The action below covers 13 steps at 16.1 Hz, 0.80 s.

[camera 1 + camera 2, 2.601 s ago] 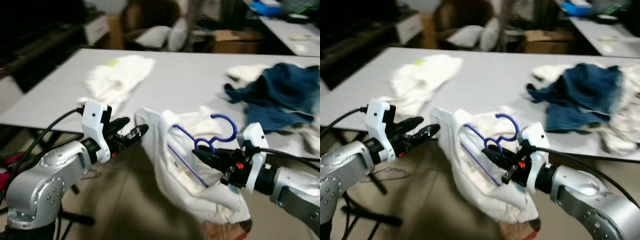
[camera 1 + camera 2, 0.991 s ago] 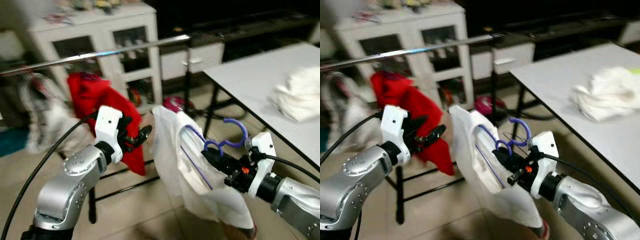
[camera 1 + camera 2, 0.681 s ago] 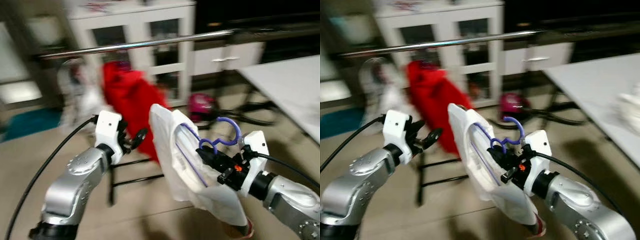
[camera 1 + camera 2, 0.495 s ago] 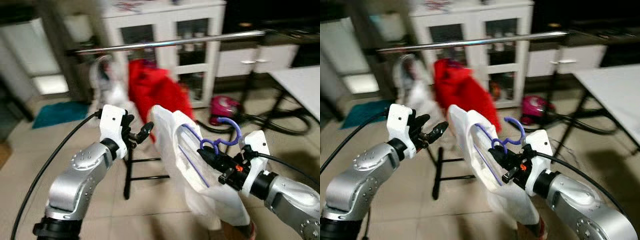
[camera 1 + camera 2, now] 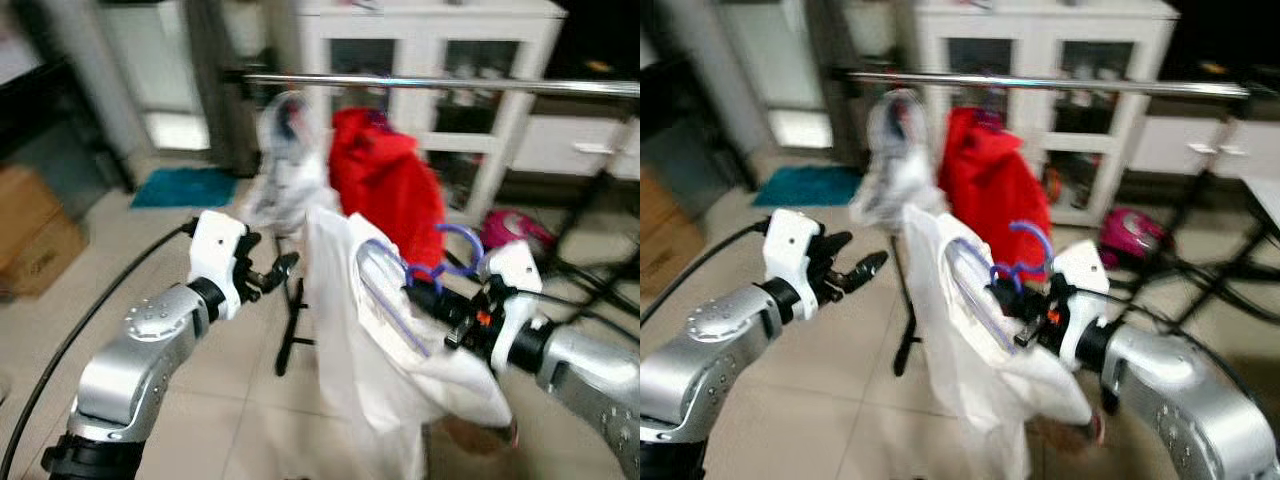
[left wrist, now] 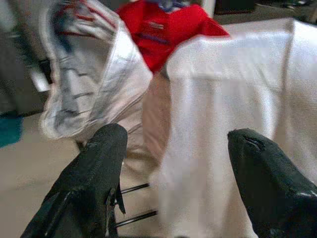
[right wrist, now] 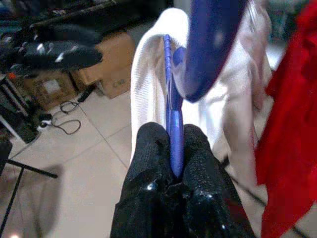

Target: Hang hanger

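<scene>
Your right gripper [image 7: 171,148] is clamped on the blue hanger [image 5: 440,262], its two black fingers [image 7: 148,148] pinching the hanger's thin stem just below the hook, and the hook curls up above the gripper at the right of the scene. A white garment [image 5: 370,340] is draped over that hanger and hangs down from it toward the tiled floor [image 5: 180,400], covering most of the frame so only a blue edge shows through the neck opening. You are carrying all this in the air, near the robot and in front of the clothes rail [image 5: 1040,84], a shiny horizontal bar that runs across the far part of the scene; the hanger's hook sits lower than the bar and is apart from it. A red garment [image 5: 385,185] and a pale, shiny one [image 5: 285,165] to its left hang from that rail, both behind the white garment. Your left gripper [image 5: 272,273] is held up just to the left of the white garment's edge, its fingers [image 6: 94,173] spread apart with nothing between them. A white cabinet [image 5: 1040,40] with glass doors stands behind the rail, and a teal mat [image 5: 185,187] lies on the floor at the far left.
</scene>
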Available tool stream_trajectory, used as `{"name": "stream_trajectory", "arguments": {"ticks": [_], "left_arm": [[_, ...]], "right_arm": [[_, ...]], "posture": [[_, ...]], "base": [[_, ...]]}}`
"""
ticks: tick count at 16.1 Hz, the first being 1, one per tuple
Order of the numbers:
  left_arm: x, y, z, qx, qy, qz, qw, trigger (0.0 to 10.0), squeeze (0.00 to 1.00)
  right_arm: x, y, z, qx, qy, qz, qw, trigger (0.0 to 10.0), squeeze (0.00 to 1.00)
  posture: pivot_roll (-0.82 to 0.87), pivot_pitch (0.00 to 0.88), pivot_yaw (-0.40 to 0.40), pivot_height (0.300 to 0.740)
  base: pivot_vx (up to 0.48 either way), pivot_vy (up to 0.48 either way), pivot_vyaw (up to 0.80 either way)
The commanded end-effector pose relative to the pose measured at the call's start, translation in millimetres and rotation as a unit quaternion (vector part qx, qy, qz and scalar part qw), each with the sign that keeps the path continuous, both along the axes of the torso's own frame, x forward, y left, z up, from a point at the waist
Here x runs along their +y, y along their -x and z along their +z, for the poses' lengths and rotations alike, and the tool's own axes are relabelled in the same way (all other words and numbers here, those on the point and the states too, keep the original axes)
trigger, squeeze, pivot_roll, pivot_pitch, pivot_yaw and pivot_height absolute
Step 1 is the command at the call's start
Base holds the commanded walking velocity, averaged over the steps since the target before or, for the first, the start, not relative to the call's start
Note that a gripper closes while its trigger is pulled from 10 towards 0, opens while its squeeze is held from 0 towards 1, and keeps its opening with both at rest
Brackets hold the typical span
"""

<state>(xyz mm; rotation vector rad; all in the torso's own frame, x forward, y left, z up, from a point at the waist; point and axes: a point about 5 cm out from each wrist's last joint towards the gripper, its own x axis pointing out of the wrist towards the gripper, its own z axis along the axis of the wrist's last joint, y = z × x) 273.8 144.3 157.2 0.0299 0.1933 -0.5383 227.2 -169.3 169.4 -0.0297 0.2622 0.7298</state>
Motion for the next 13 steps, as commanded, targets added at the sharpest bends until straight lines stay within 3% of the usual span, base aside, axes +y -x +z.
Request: {"name": "stream_trajectory", "arguments": {"ticks": [1, 8, 13], "left_arm": [[-3.8, 2.4, 6.4, -0.012, 0.011, -0.013, 1.0, 10.0, 0.0], [-3.9, 0.8, -3.9, -0.006, -0.002, -0.001, 1.0, 10.0, 0.0], [-8.8, -5.1, -4.3, -0.002, -0.005, -0.028, 1.0, 10.0, 0.0]], "right_arm": [[-1.3, -4.2, 6.0, -0.022, -0.002, 0.0, 1.0, 10.0, 0.0], [-8.1, -13.4, 2.8, -0.025, 0.009, -0.005, 1.0, 10.0, 0.0], [-18.8, -5.4, 7.3, -0.036, 0.005, -0.043, 0.998, 10.0, 0.0]], "posture": [[-0.06, 0.0, 0.059, 0.74], [-0.08, 0.0, 0.032, 0.74], [-0.1, 0.0, 0.079, 0.74]], "base": [[0.0, 0.0, 0.0], [0.0, 0.0, 0.0], [0.0, 0.0, 0.0]]}}
